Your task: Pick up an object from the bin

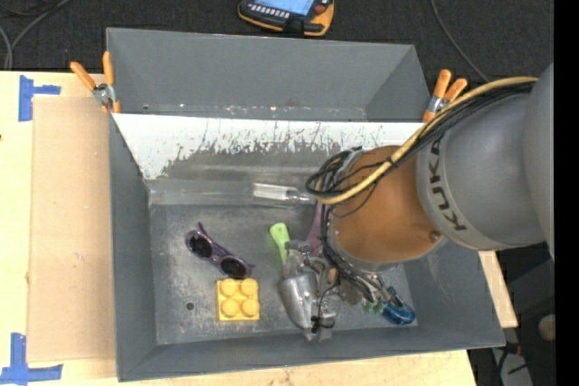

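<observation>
- Near the front wall of the grey bin (pixel 271 68), right of its middle, the gripper (pixel 315 324) is seen low over the floor, with the arm's orange cover and cables above it.
- No thing can be made out in its grasp. Whether it is released or clenched cannot be told, as its own silver body hides that.
- Just beside it, toward the view's left, a yellow studded block (pixel 237 300) lies flat on the floor. A green stick-like piece (pixel 279 240) lies just behind the gripper, and a blue thing (pixel 398 314) lies on its other side.
- The block is judged the likeliest pick: light, stiff plastic, not fragile, with smooth sides that may slip.
- It is best taken across two opposite flat sides, below the studs.
- Purple sunglasses (pixel 217 253) lie near the block, further back; their thin, curved frame is judged harder to seize.
</observation>
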Controlling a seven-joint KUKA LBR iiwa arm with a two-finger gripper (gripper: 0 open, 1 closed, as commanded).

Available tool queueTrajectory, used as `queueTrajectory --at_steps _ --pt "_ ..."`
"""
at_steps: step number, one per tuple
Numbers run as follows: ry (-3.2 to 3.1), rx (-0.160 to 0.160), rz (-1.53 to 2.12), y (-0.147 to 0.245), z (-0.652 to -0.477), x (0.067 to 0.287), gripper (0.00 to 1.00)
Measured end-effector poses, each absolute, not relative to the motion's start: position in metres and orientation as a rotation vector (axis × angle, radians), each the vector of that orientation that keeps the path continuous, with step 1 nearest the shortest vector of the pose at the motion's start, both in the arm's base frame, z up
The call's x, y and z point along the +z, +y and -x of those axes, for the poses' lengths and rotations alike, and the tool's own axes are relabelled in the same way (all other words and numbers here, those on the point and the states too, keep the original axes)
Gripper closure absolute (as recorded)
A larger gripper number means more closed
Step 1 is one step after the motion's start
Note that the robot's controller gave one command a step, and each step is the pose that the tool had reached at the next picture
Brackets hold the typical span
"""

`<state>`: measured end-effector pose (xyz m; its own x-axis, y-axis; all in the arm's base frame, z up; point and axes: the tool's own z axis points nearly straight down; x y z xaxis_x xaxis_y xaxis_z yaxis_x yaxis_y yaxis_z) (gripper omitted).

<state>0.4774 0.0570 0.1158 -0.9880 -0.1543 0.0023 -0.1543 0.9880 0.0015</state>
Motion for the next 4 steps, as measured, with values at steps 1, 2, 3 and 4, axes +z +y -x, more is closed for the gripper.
queueTrajectory --at_steps 1,2,3,4 --pt "-3.098 0.002 -0.533 -0.048 -0.479 0.138 0.00" --pt "-3.087 -0.011 -0.530 0.027 -0.558 0.113 0.00" --pt "-2.917 0.004 -1.147 -0.020 -0.563 0.068 0.00" --pt "-2.874 -0.014 -1.258 0.069 -0.612 0.071 1.00"
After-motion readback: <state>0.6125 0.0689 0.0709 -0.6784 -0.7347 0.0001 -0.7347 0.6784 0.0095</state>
